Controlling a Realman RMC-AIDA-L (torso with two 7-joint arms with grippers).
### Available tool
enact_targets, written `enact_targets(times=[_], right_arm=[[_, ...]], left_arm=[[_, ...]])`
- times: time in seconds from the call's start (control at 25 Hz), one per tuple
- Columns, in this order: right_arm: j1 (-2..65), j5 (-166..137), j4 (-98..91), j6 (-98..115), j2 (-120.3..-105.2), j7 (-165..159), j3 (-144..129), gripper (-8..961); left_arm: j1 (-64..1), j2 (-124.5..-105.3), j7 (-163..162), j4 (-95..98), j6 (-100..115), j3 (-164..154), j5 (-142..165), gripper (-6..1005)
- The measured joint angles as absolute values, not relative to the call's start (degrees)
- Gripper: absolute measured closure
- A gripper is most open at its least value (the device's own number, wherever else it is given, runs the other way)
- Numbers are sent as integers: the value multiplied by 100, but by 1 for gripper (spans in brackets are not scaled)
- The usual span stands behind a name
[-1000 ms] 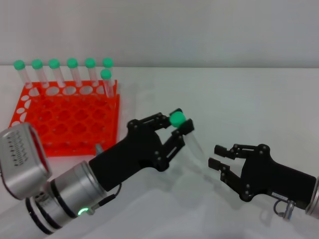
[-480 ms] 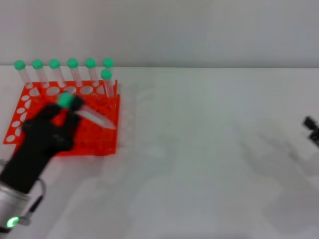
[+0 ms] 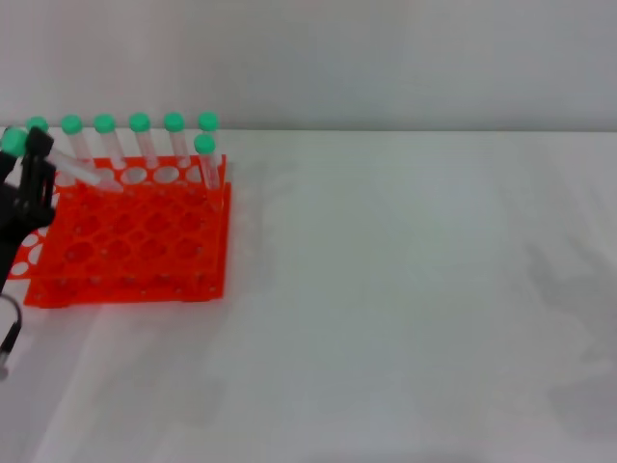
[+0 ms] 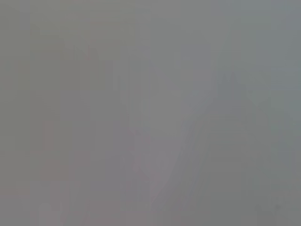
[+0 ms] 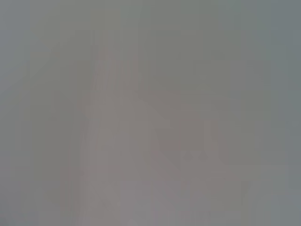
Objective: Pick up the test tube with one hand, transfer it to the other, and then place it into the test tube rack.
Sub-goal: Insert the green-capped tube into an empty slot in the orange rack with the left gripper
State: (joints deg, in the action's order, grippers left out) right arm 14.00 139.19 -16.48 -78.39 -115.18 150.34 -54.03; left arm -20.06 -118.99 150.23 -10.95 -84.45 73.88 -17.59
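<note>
Head view only (wrist views blank): left hand (image 3: 29, 178) holds test tube (image 3: 82, 172) over rack (image 3: 125, 241).

Orange-red rack (image 3: 135, 236), green-capped clear tubes (image 3: 140, 140), black gripper (image 3: 34, 183).

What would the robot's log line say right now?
left gripper: shut on test tube | tube: tilted over test tube rack, not in a hole | right gripper: not in view

A laboratory-style bench: a bright orange-red plastic test tube rack (image 3: 130, 231) with green-capped clear tubes (image 3: 140, 140) at the frame's upper left, on a plain white tabletop (image 3: 405, 289).
</note>
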Motion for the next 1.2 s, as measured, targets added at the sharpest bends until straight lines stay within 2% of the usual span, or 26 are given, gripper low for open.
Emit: enact_targets(times=[0.12,0.4,0.8,1.2], right_arm=[[1458,13920,-1648,-7704,-11521,15036,-5373,414],[1503,13922,-1631,-7591,-11531,15037,-5355,260],[1520,14010,-1567,-7569,-11540,15038,-5338,79],[1573,14010,-1564,-7559,-11540,15006,-5355,79]], left_arm=[[-2312,-11891,15174,-1089,-8104,7430,-1764,720],[-2842,-11906,15503,-1137,-7196,7508,-1768,716],[-3049,-11916,15526,-1163,-6448,7606,-1776,711],[-3191,-11908,15644,-1211,-5950,7704,-1771,706]])
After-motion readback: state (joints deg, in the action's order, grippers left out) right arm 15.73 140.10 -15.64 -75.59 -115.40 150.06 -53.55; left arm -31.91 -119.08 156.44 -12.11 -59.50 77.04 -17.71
